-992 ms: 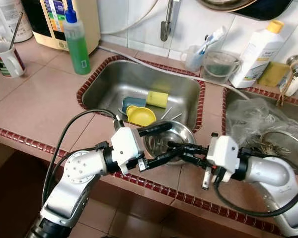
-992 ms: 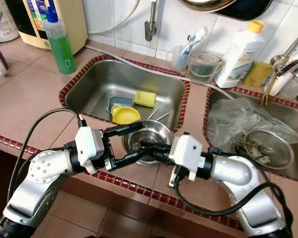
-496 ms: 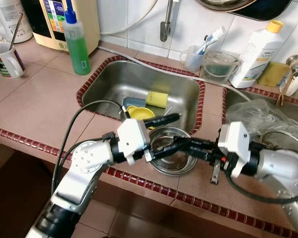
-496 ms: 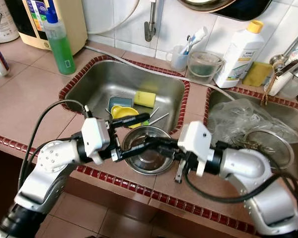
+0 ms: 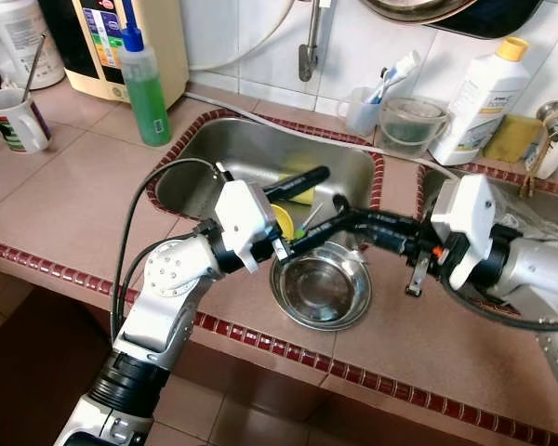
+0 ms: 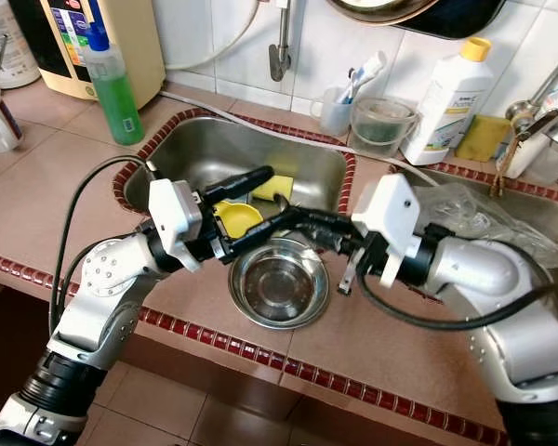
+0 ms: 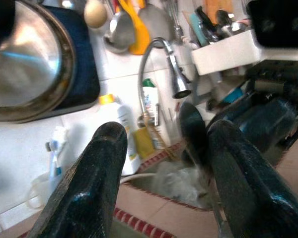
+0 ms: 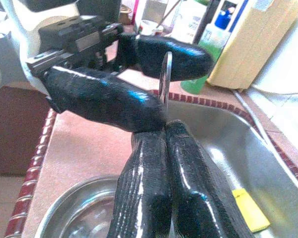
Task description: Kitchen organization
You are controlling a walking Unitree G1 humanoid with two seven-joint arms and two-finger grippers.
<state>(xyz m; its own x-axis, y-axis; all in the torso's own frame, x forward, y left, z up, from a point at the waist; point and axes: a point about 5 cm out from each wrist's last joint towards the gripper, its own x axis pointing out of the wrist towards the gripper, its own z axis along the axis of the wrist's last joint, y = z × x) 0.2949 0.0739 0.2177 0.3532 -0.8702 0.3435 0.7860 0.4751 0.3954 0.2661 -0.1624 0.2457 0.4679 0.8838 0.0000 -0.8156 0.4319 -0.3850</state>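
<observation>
Both grippers have been raised off the steel bowl (image 5: 321, 290), which rests on the counter just beside the sink (image 5: 353, 177). A thin metal utensil (image 8: 165, 78) is pinched in the right gripper (image 5: 338, 221); the left gripper (image 5: 299, 206) is spread.

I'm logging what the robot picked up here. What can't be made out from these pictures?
- Thin metal piece pinched in the right gripper: in the right wrist view the fingers hide its lower end, so what utensil it is stays unclear.
- Yellow cup in the sink: in the eye views the left gripper covers part of it.
- What lies under the plastic bag: in the eye views the bag and the right arm cover it.
</observation>
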